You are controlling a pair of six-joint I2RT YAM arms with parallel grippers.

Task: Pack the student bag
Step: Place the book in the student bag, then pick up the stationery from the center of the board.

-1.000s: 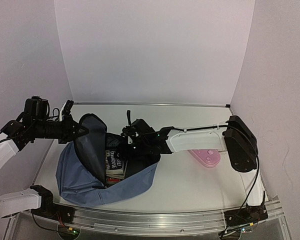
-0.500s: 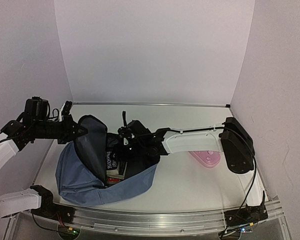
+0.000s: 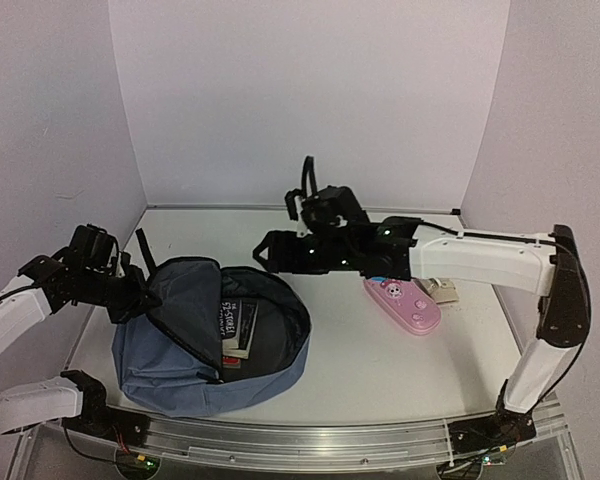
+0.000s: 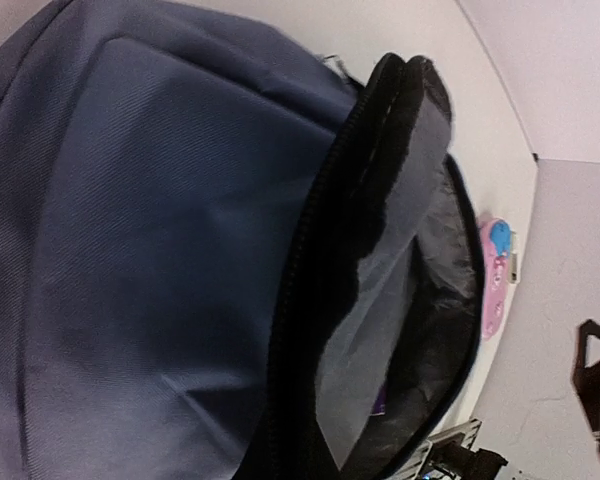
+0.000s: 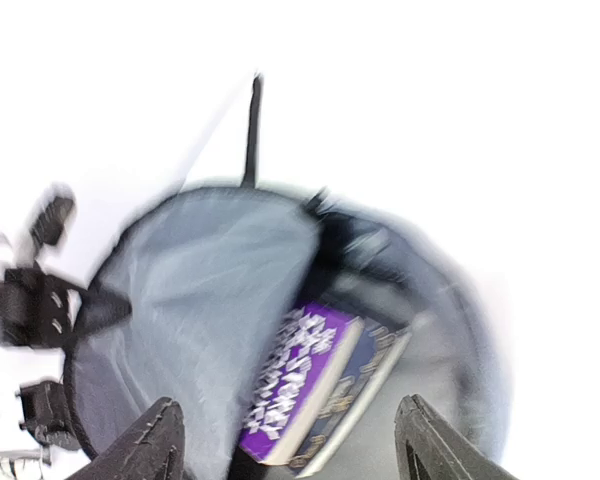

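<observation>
A slate-blue bag lies on the near left of a white table, its mouth open toward the right. Its flap is folded back to the left, showing dark lining. Books lie stacked inside, partly covered by the rim, so their number cannot be counted. The right wrist view is blurred, but one purple cover with white lettering shows.

The left gripper meets the flap's left edge with its jaws pressed together. Whether any fabric is caught between them cannot be made out. The left wrist view is filled with bag cloth and zipper, and its own fingertips show dark at the bottom edge.

The right gripper hangs above the table just beyond the bag's far edge, jaws spread wide and holding nothing.

A pink pencil case lies to the right of the bag, partly hidden under the right arm.
</observation>
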